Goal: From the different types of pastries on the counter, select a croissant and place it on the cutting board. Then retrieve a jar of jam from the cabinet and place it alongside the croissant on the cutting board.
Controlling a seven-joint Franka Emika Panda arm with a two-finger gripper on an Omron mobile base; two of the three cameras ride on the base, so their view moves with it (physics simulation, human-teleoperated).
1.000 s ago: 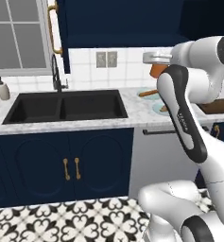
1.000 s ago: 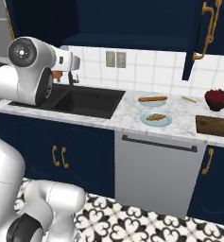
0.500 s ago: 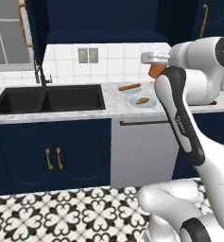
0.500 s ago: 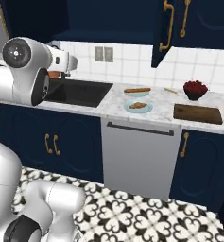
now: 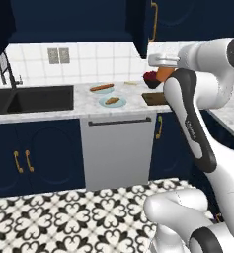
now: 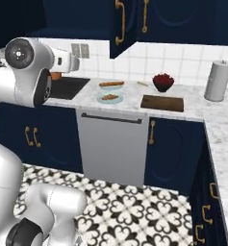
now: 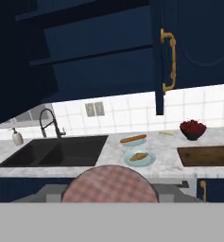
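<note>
Base driven right; cutting board point(image 5: 155, 99) now nearer centre.

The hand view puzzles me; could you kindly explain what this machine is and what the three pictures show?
It is a white robot arm on a driving base in a simulated kitchen. Two pictures come from cameras on the base, behind the arm to its left and right; the third looks along the gripper. The gripper seems to hold the jar of jam, whose checked lid fills the hand view's bottom. On the counter lie a croissant on a plate, a bread stick, a bare cutting board and a bowl of berries.
</note>
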